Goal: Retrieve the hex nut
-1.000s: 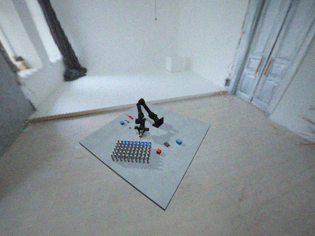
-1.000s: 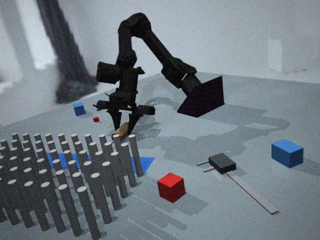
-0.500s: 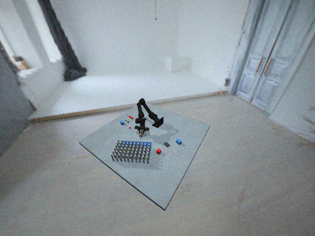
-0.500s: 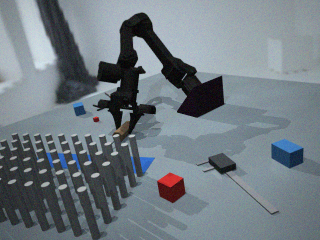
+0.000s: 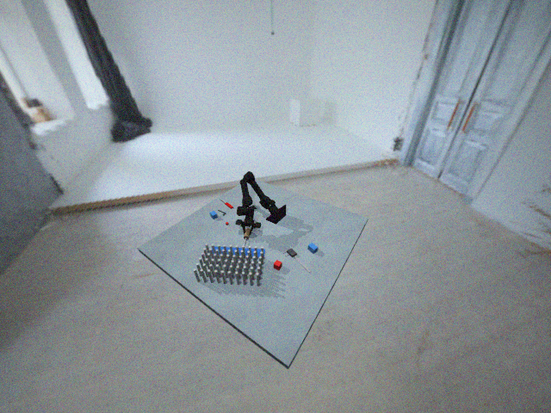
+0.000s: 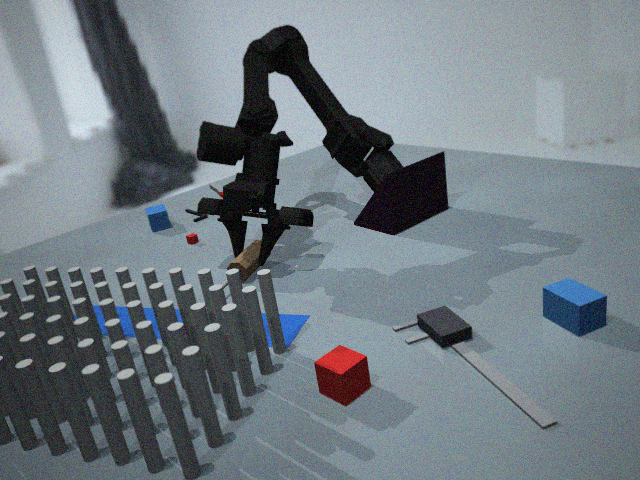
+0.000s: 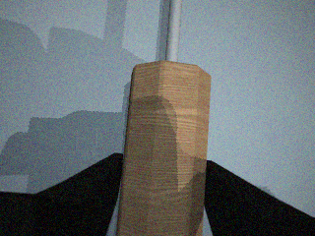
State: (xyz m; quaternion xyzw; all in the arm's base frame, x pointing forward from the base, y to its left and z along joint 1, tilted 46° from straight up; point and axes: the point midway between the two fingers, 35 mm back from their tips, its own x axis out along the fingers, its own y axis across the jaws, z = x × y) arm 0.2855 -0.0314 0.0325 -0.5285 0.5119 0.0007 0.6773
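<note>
Pincer [image 5: 246, 228] [image 6: 250, 259] [image 7: 161, 165] closed on a wooden handle [image 5: 246, 233] [image 6: 247, 262] [image 7: 167, 133]. Wrist view: pale shaft [image 7: 173, 29] running from the handle; spacers out of frame. Top view: whole field of upright spacers [image 5: 258, 280] [image 6: 178, 428], blue strip [image 5: 234, 249] [image 6: 292, 328] along one edge. Exterior crops the field but resolves the prongs on the black-bodied tool [image 5: 291, 252] [image 6: 444, 326]. Nut: can't be made out in any view.
</note>
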